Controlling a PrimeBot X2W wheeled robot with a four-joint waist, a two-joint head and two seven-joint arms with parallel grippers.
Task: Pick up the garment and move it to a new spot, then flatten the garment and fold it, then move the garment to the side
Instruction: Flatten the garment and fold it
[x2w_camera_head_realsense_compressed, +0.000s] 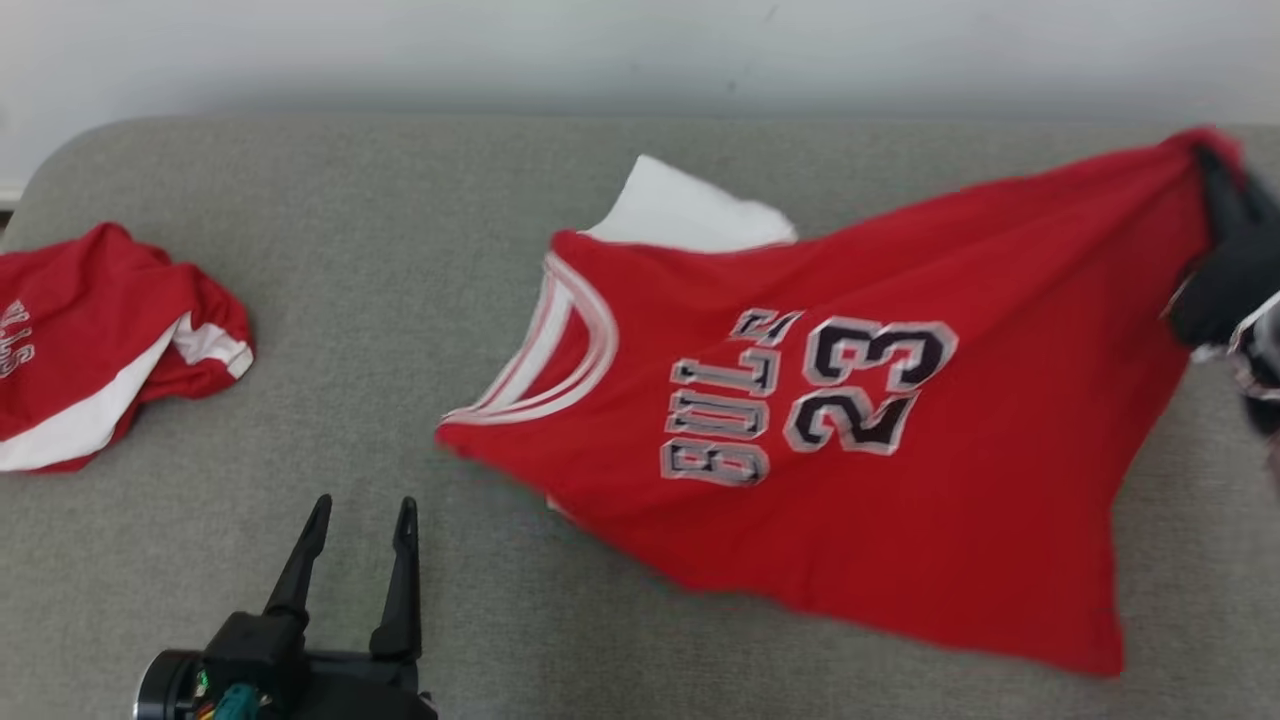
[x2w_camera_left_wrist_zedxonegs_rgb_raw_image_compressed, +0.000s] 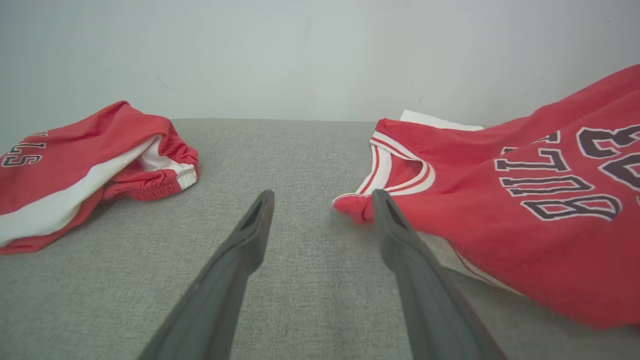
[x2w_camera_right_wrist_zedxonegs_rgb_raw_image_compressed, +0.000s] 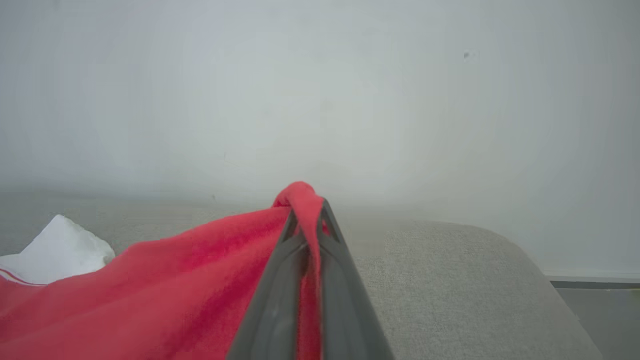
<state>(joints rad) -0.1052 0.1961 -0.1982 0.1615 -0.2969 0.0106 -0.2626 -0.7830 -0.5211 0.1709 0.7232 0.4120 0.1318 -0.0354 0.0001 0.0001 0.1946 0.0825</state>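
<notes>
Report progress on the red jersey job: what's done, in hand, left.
Done: the right hand is shut on a corner of the red sleeveless basketball jersey. In hand: that corner is raised, the rest draped on the grey fabric cushion. Left: relocating, flattening, folding, setting aside; the left hand is open, empty.
</notes>
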